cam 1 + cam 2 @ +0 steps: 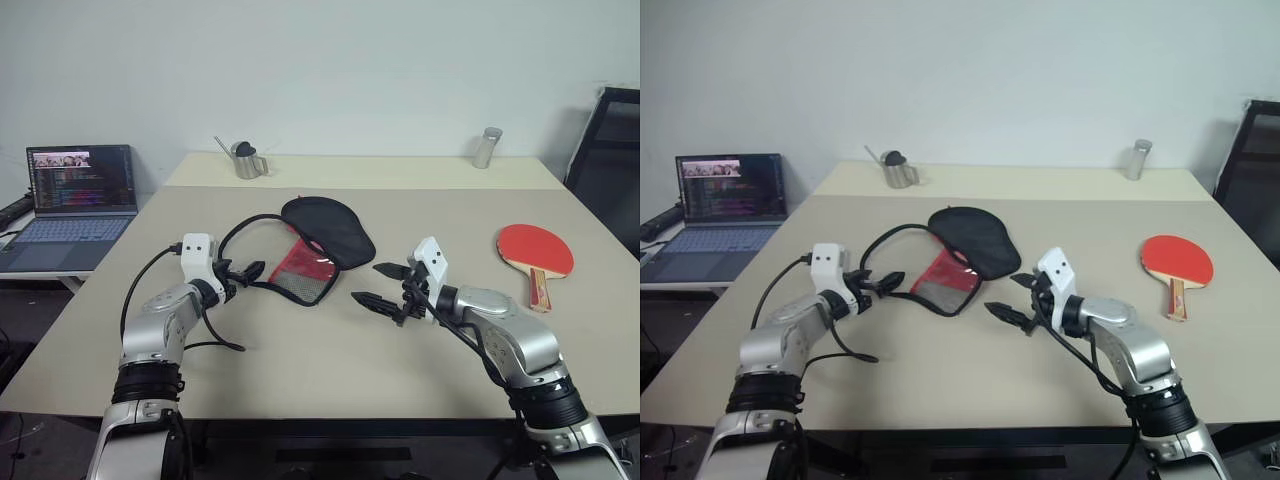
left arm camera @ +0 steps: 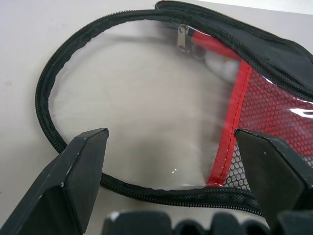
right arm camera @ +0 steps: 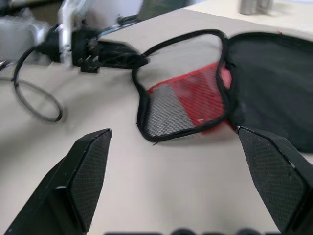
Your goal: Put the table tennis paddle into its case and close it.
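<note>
Left gripper spread beside case, right gripper spread, case interior hidden

The case lay open in the middle of the table, its black side spread flat and its red mesh side beside it. The paddle lay flat well off to the right, red face up, with its wooden handle pointing toward the robot.

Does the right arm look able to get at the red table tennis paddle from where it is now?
Probably yes. The red-faced paddle lies alone on the beige table, on the right arm's outer side; the open right gripper points away toward the case, so it must swing over.
</note>
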Motion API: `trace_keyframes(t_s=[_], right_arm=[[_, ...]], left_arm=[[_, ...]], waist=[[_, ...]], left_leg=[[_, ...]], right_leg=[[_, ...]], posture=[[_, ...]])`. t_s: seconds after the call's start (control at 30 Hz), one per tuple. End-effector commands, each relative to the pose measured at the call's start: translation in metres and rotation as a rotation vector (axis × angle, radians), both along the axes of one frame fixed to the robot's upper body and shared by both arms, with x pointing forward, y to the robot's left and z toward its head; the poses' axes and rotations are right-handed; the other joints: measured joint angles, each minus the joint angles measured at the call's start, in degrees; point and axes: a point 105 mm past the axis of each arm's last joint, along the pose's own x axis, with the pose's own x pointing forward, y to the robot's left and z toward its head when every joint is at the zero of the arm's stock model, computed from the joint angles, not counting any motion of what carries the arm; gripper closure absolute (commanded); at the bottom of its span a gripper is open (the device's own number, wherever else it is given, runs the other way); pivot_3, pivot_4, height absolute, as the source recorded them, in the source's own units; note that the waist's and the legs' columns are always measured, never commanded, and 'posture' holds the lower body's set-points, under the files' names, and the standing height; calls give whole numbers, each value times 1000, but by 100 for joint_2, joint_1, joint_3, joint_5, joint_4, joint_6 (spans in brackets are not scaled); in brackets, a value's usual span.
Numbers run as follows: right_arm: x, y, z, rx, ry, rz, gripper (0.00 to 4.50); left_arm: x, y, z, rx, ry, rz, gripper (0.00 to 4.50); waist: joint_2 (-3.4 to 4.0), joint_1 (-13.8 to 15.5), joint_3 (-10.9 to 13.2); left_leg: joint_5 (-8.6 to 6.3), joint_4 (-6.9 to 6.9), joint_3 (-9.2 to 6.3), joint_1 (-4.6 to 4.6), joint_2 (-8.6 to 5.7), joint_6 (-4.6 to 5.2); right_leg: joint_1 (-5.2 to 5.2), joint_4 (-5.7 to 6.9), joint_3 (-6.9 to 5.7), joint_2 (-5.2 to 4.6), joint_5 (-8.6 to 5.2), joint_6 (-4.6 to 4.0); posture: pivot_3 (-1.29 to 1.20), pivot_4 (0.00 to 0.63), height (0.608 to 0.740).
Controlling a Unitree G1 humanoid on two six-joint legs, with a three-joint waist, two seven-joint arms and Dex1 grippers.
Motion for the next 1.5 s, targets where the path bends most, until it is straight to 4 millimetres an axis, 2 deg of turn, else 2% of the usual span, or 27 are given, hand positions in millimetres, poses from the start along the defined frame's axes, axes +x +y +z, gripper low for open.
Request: trace_keyframes(t_s=[0.03,0.17,0.33,0.43,0.53,0.73,1.0,1.07,1.17,1.5], right_arm=[[6,9,9,63,46,-16,14],[16,23,3,75,102,-22,14],[28,40,-2,80,155,-40,14],[42,49,-14,41,196,-96,14],[50,58,-21,21,216,-120,14],[60,82,-31,49,280,-140,14],[62,113,-27,149,343,-120,14],[65,116,-24,176,344,-143,183],[70,115,-18,230,360,-190,922],[84,85,-5,423,495,-393,4486]], left_arm=[[-1,5,21,-5,-91,-18,0],[-11,-2,41,-27,-177,-130,0],[-26,1,62,-72,-236,-233,0],[-31,8,72,-58,-264,-237,0],[-31,14,74,-43,-271,-209,0],[-34,9,73,-38,-271,-218,0],[-37,2,72,-30,-269,-225,0],[-37,0,72,-25,-266,-233,0],[-40,-4,70,-15,-260,-252,0],[-42,-31,67,-6,-246,-366,0]], waist=[[0,-6,0],[0,-24,0],[0,-84,0],[0,-107,0],[0,-108,0],[0,-123,0],[0,-133,0],[0,-132,0],[0,-123,0],[0,-131,0]], left_leg=[[0,0,-1,0,0,0],[0,0,1,-1,-1,0],[0,-2,0,-1,-1,0],[0,-2,0,0,-2,0],[0,-2,0,1,-2,0],[0,-6,4,0,-3,0],[0,-10,11,4,-2,0],[0,-13,13,4,-1,0],[0,-13,15,4,-4,0],[0,-16,23,4,-1,0]], right_leg=[[0,0,0,0,0,0],[-1,-1,1,0,0,-1],[-2,-2,2,0,0,-1],[-2,0,3,0,0,-1],[-4,2,4,1,0,-1],[-7,3,12,1,1,-2],[-10,5,42,4,1,-2],[-12,5,45,5,1,-2],[-13,4,49,4,13,-22],[-18,6,58,5,15,-25]], posture=[[0,150,740],[0,150,740],[0,150,740],[0,150,740],[0,150,740],[0,150,740],[0,150,740],[0,150,740],[0,150,740],[0,150,740]])
